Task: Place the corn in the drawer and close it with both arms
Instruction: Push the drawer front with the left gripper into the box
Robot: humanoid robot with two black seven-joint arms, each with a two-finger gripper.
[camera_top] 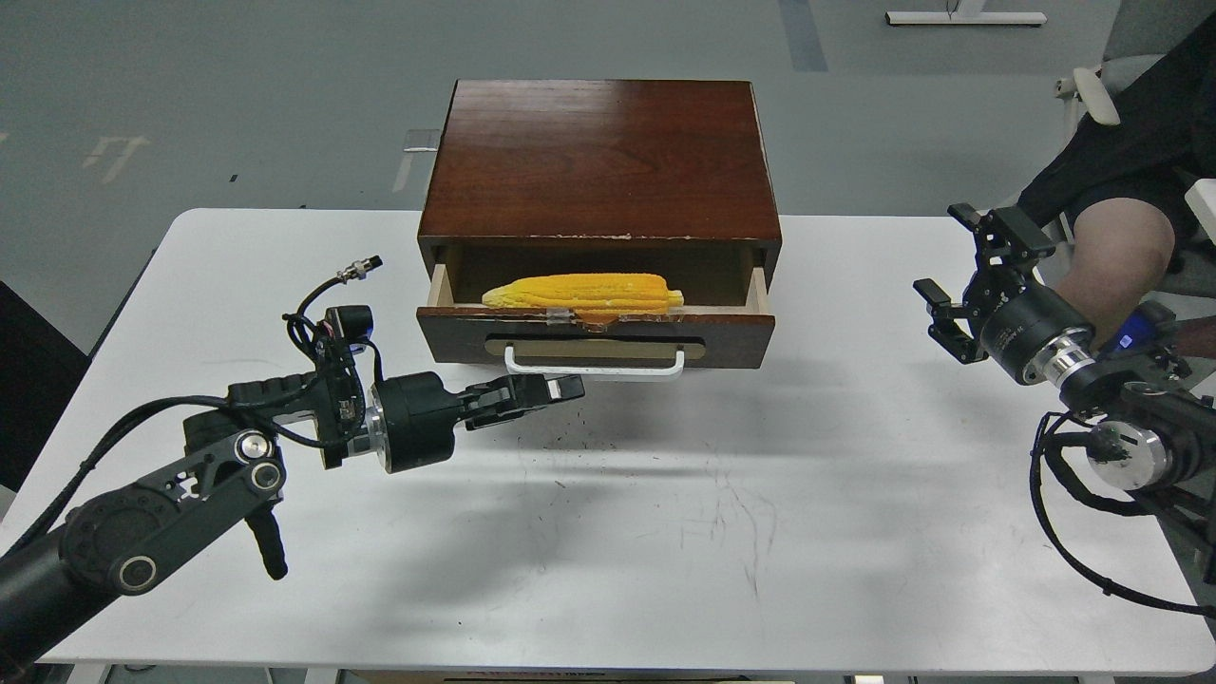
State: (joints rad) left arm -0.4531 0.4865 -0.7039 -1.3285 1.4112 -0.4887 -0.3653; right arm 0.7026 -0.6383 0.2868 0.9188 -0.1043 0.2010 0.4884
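Corn in the open drawer, closing not yet done.

The white table [855, 475] carries the dark wooden cabinet [598, 157], whose drawer [594, 334] stands pulled out. The left gripper [556, 389], fingers drawn together and grasping nothing, sits just in front of the handle [594, 366]; the right gripper [955, 275] hangs released, well apart at the table's right side. The corn [584, 292] lies lengthwise inside, resting near the front edge. Risk: 1 arm pushing off-centre could skew the drawer and jam it, or the high-riding cob could catch the cabinet's lip.
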